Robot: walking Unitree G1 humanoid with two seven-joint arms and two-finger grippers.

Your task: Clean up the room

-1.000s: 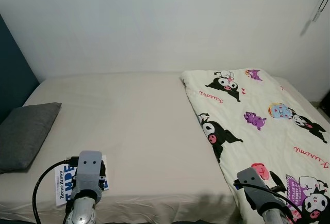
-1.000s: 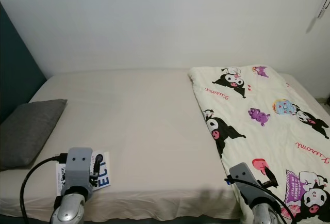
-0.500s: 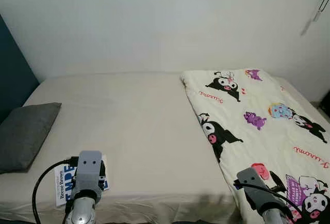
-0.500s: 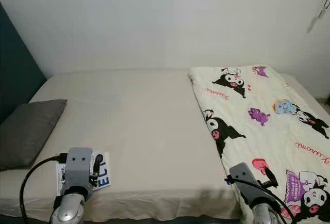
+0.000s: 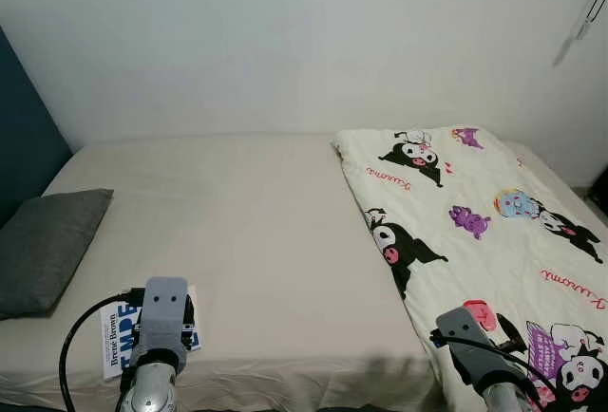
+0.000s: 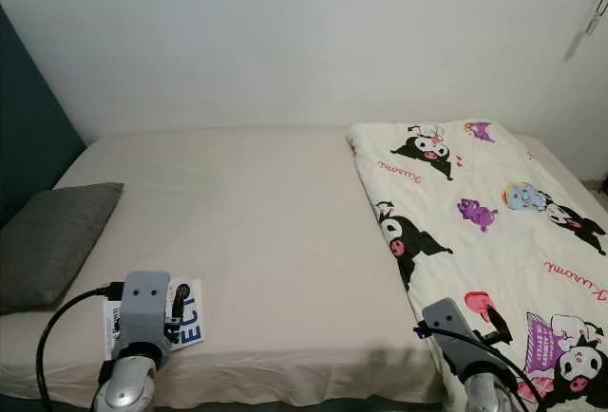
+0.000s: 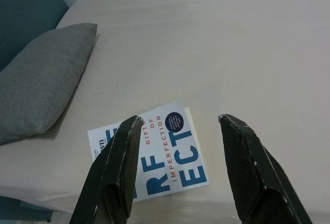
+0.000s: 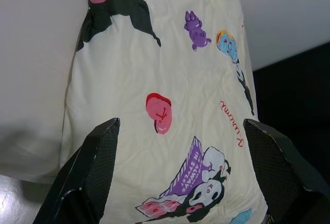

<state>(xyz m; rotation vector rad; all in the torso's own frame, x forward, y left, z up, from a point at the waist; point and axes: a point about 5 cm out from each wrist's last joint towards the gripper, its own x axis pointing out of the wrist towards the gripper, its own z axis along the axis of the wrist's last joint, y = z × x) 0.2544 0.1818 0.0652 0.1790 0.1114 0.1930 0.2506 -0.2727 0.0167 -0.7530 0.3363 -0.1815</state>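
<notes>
A white book (image 7: 154, 152) with blue letters lies flat near the front left edge of the bed (image 5: 256, 232). My left gripper (image 7: 179, 122) hovers over it, open, with the book showing between its black fingers (image 7: 121, 162). A cream blanket (image 5: 465, 213) printed with cartoon figures covers the bed's right side. My right gripper (image 8: 181, 126) hangs open above the blanket's near end, holding nothing. In the eye views the grey wrist housings (image 5: 161, 322) (image 5: 475, 341) partly hide both pairs of fingers.
A grey pillow (image 5: 43, 246) rests at the bed's left edge, just beyond the book. A dark teal panel (image 5: 19, 137) stands at the left and a white wall (image 5: 304, 42) behind the bed. Dark floor (image 8: 294, 95) lies right of the blanket.
</notes>
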